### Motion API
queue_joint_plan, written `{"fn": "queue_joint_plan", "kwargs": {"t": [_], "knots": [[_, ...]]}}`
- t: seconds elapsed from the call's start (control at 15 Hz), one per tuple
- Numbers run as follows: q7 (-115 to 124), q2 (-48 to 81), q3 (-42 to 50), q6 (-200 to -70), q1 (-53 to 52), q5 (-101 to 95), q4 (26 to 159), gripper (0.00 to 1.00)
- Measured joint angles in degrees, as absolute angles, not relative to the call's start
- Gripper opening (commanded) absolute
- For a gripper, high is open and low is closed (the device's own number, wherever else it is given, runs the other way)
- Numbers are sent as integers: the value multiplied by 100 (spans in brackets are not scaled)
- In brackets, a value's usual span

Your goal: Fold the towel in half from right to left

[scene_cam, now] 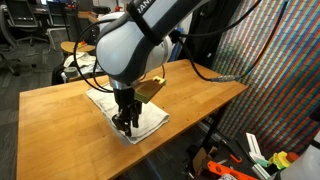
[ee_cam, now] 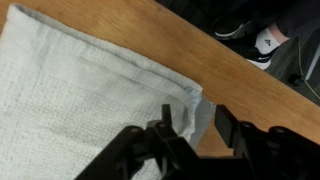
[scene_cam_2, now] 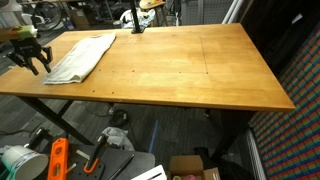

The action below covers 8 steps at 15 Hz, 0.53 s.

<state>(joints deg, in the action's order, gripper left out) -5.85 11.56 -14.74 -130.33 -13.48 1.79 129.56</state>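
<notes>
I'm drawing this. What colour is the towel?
The towel is pale grey-white, clearest in the wrist view.

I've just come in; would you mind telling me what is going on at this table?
A single robot arm is working on a light grey towel that lies on a wooden table. Its gripper hangs low over one corner of the towel, jaws apart, with the cloth's edge showing in the gap. The edge there looks doubled, so the towel may already be folded over, though I can't be sure.
</notes>
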Motion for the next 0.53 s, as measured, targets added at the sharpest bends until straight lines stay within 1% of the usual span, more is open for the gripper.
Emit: {"fn": "queue_joint_plan", "kwargs": {"t": [0.13, 0.2, 0.4, 0.53], "knots": [[-578, 1112, -1414, -13134, -1343, 71, 12937, 95], [-557, 1087, -1364, -13270, -1337, 8, 12934, 100], [-278, 1073, -1153, -13835, -1306, -195, 12884, 100], [-22, 1127, -1004, -13857, -1296, -419, 12726, 100]]}}
